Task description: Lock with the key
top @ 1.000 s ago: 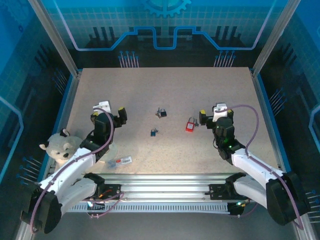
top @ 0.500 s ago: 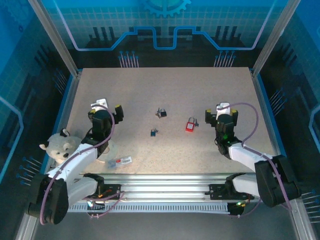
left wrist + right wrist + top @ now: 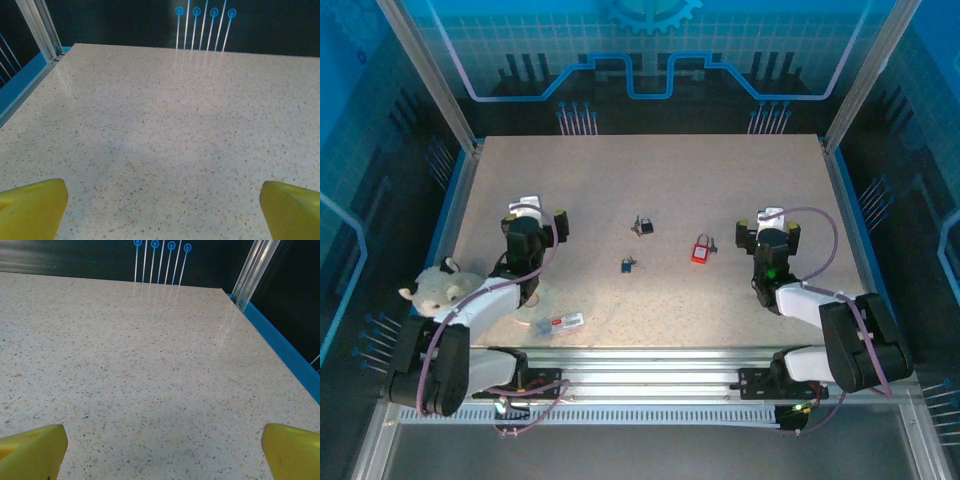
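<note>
Red padlock [image 3: 701, 249]: you will find it lying on the table [image 3: 650, 170], untouched by either arm.
Black padlock [image 3: 641, 226]: left of the red padlock, slightly farther from the arm bases.
Small blue item [image 3: 628, 264]: left of the red padlock, slightly nearer the bases; too small to identify.
Right gripper [image 3: 767, 226]: near the red padlock's right side, apart from it; jaws spread wide, empty.
Left gripper [image 3: 532, 215]: well left of the red padlock; jaws spread wide, empty.
Plush bear [image 3: 440, 293]: far left of the red padlock.
White tag [image 3: 558, 322]: left of the red padlock, nearer you.
</note>
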Controlling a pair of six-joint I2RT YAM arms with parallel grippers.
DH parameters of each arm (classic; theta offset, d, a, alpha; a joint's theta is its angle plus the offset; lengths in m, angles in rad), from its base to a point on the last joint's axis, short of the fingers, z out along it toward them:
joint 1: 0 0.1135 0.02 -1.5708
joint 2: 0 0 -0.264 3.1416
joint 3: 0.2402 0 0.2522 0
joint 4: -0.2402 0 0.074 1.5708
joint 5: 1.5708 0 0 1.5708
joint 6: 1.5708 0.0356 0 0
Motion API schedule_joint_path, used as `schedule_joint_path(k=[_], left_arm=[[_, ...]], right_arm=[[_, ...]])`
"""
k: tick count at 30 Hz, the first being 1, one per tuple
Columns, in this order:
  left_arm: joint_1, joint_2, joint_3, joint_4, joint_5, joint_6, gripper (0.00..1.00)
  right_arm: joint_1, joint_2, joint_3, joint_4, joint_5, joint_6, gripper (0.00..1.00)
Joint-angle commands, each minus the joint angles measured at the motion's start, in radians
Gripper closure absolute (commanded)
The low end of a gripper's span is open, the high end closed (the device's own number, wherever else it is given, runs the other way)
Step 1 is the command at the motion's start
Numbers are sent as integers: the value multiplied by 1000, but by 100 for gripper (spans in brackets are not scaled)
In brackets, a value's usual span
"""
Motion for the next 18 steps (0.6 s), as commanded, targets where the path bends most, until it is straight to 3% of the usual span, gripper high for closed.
schedule_joint_path(k=[1,11,16,18], left_arm=[[14,38,-14,82,44,73,1],[55,144,-22,186,95,67,1],[61,180,-17,210,130,78,1],[63,199,-25,237,134,78,1]], right_arm=[[-17,11,3,50,7,13,0],[-20,65,64,10,-39,-26,0],[-20,148,6,222,-81,-69,0],[-14,146,20,187,-104,-79,0]])
